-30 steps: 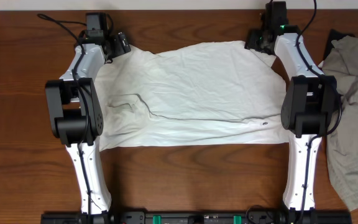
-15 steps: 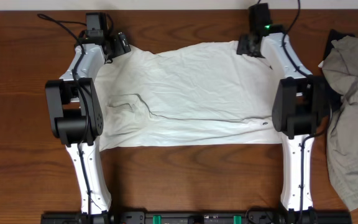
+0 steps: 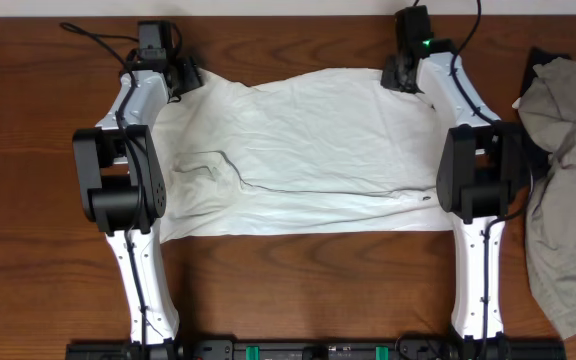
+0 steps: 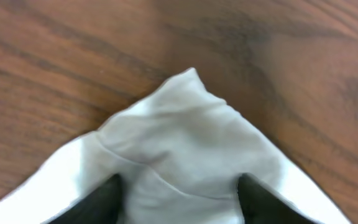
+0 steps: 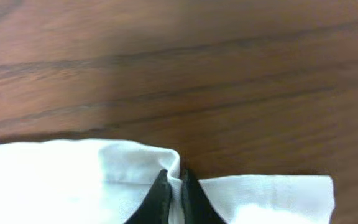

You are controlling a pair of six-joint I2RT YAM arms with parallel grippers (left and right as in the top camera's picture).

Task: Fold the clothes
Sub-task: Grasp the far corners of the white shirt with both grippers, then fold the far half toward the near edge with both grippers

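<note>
Right fingers (image 5: pixel 159 198) pinch tight on a fold of the T-shirt (image 3: pixel 308 150), clear only at the wrist. Left fingers (image 4: pixel 104 200) stand apart, straddling a corner. Overhead, it lies spread across the table (image 3: pixel 298 290).

1. The T-shirt (image 3: pixel 308 150) is plain white.
2. The tabletop (image 3: pixel 298 290) is dark brown with wood grain.
3. The crumpled garment (image 3: pixel 568 200) is greyish khaki.
4. The left arm (image 3: pixel 138 100) and right arm (image 3: pixel 463 90) are white with black joints.

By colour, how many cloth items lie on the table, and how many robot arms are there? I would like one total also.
White T-shirt: 1
Grey cloth heap: 1
Robot arms: 2, the left arm and the right arm
Total: 4
</note>
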